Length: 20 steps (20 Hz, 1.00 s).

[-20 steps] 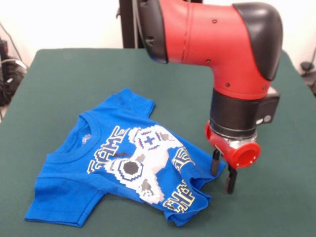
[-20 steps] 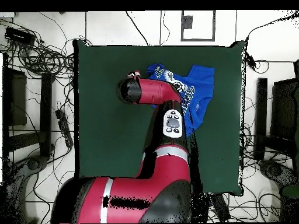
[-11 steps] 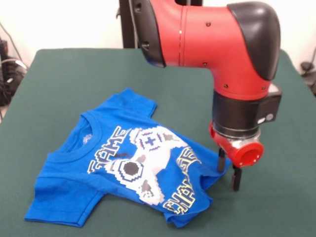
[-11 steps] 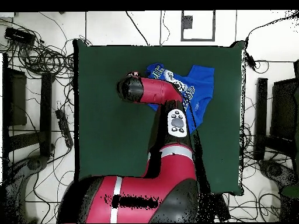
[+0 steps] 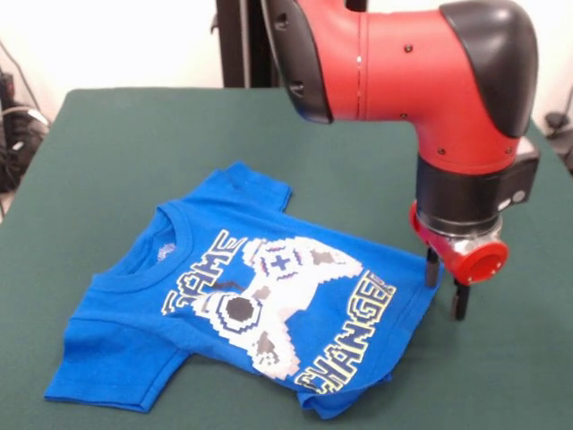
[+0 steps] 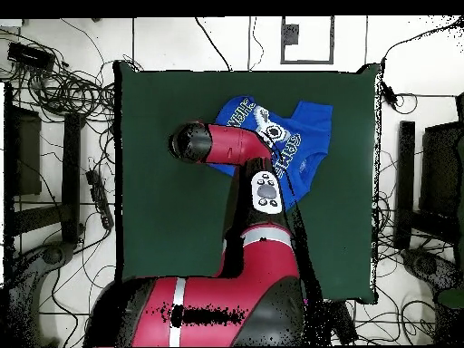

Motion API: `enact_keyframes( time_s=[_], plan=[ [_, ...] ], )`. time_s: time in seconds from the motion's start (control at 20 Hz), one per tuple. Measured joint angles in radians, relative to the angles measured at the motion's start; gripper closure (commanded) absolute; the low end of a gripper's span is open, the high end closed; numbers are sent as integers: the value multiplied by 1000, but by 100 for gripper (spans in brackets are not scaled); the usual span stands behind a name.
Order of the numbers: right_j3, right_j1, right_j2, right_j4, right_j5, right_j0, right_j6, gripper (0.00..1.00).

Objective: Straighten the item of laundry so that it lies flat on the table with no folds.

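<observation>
The item of laundry [image 5: 269, 296], a bright blue T-shirt with a pixel controller print and "GAME CHANGER" lettering, lies print-up on the green table [image 5: 134, 134]. Its body is spread wide, and its right hem corner is drawn out to my gripper [image 5: 446, 287], which stands low at that corner, wide open. A small fold remains at the bottom hem, and the lower left sleeve is creased. In the overhead view the arm [image 6: 231, 145] covers the middle of the shirt [image 6: 308, 122] and hides the gripper.
Green table top [image 6: 163, 208] surrounds the shirt on all sides. Off the table, cables [image 6: 63, 86] lie on the floor, and dark equipment [image 6: 412, 181] stands along both sides.
My gripper has moved right and a little away from the camera with the hem corner. The bunched right side of the shirt has stretched out, and all of "CHANGER" now shows.
</observation>
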Motion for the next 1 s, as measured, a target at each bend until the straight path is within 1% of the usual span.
enact_keyframes(
  time_s=[0.2, 0.85, 1.0],
  plan=[
    [17, -7, 0, -2, 3, 9, 0, 0],
    [23, -10, -1, -11, 27, 27, 0, 0],
    [23, -12, -4, -23, 60, 44, 0, 0]
  ],
)
